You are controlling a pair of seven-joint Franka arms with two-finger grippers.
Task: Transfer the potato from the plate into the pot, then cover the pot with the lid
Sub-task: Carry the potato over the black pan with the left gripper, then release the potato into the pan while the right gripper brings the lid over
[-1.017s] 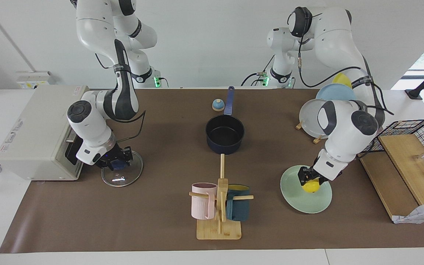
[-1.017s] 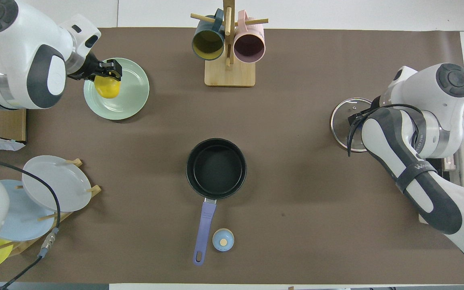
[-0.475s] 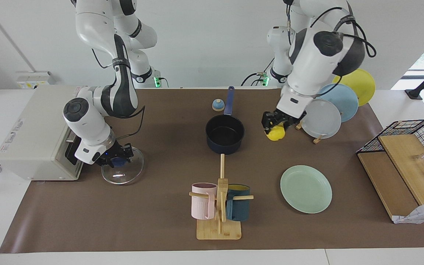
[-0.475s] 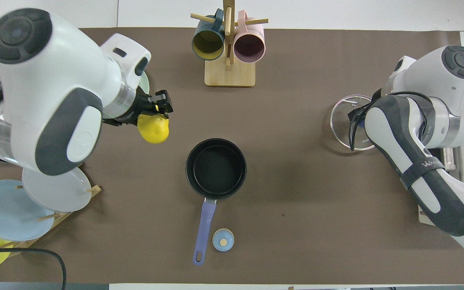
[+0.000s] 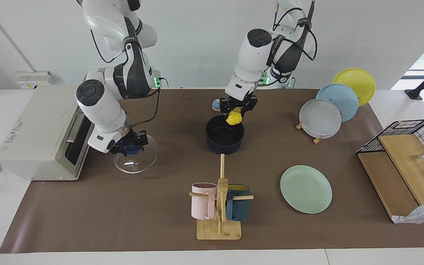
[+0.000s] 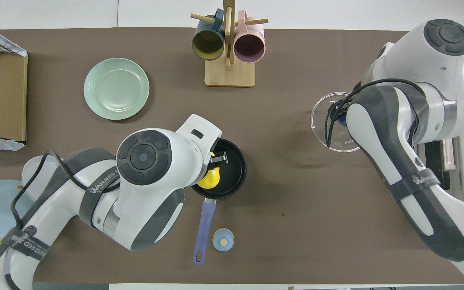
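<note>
**Potato held over pot; lid lifted at the right arm's end**

- Left gripper (image 5: 238, 106): fingers closed on the potato (image 5: 233, 117), hanging over the pot's rim.
- Pot (image 5: 225, 138): mid-worktop, handle pointing toward the robots' edge.
- Right gripper (image 5: 130, 144): clamped on the blue knob of the lid (image 5: 135, 159), which is tilted, toward the right arm's end of the worktop, beside the toaster oven (image 5: 37, 132).
- Plate (image 5: 306, 188): toward the left arm's end, nearer the edge away from the robots.
- Mug rack (image 5: 219, 209): centre of that same edge.
</note>
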